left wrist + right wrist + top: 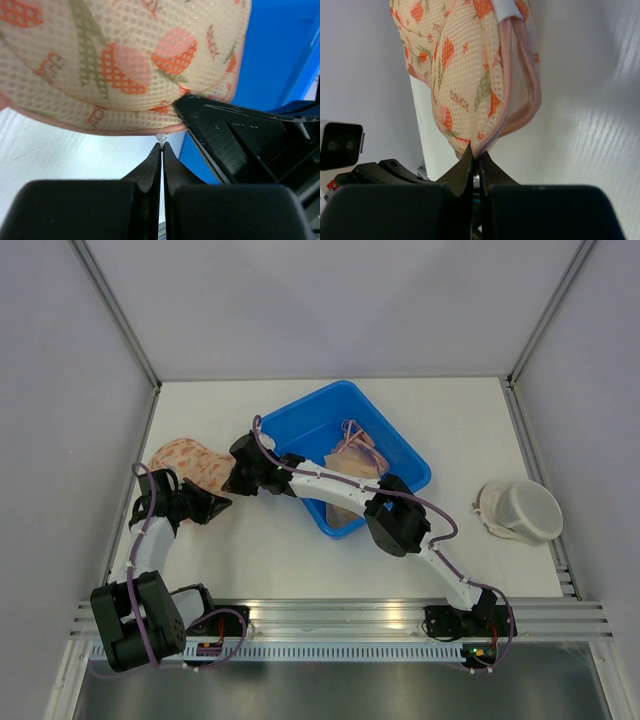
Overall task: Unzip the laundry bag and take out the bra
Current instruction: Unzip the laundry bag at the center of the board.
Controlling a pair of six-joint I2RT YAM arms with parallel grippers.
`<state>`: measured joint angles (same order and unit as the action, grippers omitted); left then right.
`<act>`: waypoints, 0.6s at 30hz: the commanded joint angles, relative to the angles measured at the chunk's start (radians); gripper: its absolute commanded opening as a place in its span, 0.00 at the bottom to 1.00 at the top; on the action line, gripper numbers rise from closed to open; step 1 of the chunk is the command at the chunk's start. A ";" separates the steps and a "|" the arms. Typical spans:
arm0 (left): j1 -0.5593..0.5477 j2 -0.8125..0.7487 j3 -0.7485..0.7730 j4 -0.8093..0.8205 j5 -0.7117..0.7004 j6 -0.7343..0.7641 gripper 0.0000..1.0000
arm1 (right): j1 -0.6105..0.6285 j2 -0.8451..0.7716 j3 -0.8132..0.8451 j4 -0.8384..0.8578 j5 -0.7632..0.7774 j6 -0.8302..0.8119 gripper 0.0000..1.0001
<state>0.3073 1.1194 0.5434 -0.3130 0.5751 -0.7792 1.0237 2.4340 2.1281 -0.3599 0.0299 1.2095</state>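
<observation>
Two grippers meet at one laundry bag, a cream mesh pouch printed with strawberries. In the top view it sits on the white table at about nine o'clock from the table's middle. The left gripper comes at it from six o'clock. Its fingers are pressed together, pinching a small pale tab at the bag's pink-edged rim (what the tab is cannot be told for sure). The right gripper reaches across from four o'clock and is likewise closed, nipping the bag right on the pink zip seam, which looks open along the stretch in view. In the left wrist view the right gripper's black finger touches the bag's rim at two o'clock of the left one's tips. A blue tub stands at three o'clock of the bag, near it, and holds beige garments with thin straps. A white mesh basket lies farther out at three o'clock, well apart. Whether a bra is inside the bag cannot be told through the mesh.
</observation>
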 commanded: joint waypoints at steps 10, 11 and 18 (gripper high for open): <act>0.062 0.028 0.079 -0.184 -0.337 0.118 0.02 | -0.030 -0.084 -0.034 -0.014 0.018 -0.077 0.01; 0.085 0.036 0.084 -0.187 -0.345 0.123 0.02 | -0.033 -0.090 -0.042 -0.013 0.015 -0.083 0.01; 0.154 0.074 0.145 -0.222 -0.377 0.144 0.02 | -0.047 -0.099 -0.036 -0.016 -0.027 -0.146 0.00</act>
<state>0.4442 1.1942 0.6369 -0.5159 0.2760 -0.6838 0.9958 2.4096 2.0777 -0.3664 0.0029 1.1168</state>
